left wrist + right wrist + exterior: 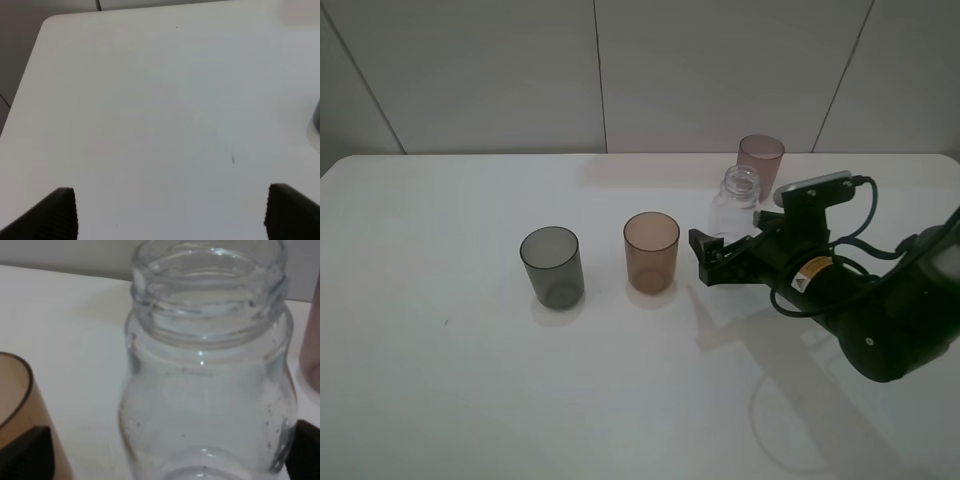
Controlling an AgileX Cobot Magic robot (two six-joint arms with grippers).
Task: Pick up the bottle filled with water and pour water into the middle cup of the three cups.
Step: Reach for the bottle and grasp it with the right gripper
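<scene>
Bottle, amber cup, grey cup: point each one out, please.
bottle [205, 405]: right wrist view, clear body.
amber cup [651, 258]: exterior high view, side wall.
grey cup [552, 272]: exterior high view, side wall.

Low, outstretched right arm [880, 310], right claw [706, 258] spread wide; left claw [170, 212] equally wide apart.

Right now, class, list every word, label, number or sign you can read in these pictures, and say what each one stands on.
No text can be read in any view.
Sticker on the right arm: a small orange and white label, too small to read.
Bottle, grey cup, amber cup, pink cup: no print visible.
</scene>
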